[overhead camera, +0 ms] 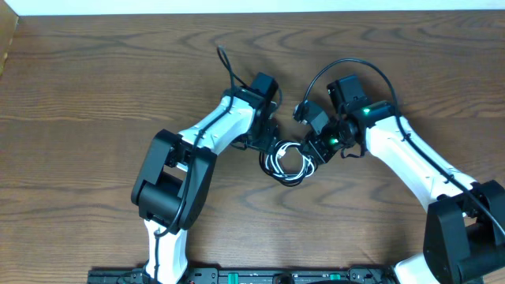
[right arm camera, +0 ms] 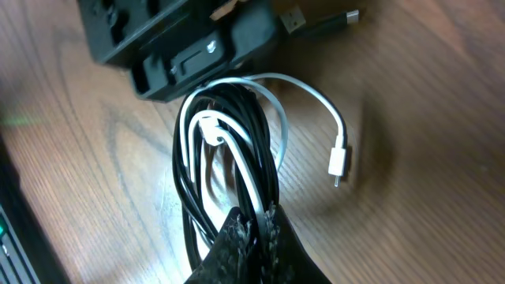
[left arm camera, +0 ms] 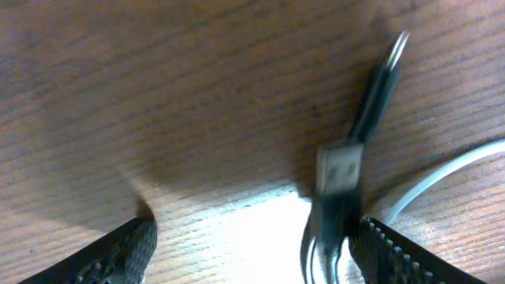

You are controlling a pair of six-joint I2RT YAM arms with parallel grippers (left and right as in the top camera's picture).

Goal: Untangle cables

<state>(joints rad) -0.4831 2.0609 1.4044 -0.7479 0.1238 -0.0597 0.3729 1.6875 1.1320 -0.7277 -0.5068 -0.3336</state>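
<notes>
Hardly begun: the black and white cables (right arm camera: pixel 229 158) are held looped together over the table (overhead camera: pixel 79 118). My right pincer (right arm camera: pixel 252 237) clenches their loops; my left pincer (left arm camera: pixel 256 252) gapes, released, over the plugs (left arm camera: pixel 341 170)

White arms (overhead camera: pixel 215 122), black joints (overhead camera: pixel 170 180) (green light (overhead camera: pixel 367 111))

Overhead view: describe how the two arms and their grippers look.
Both the left arm and right arm have white shells with black joints and thin black wires looping off the wrists. A green light glows on the right arm. The gripper fingers are black and ridged.
</notes>
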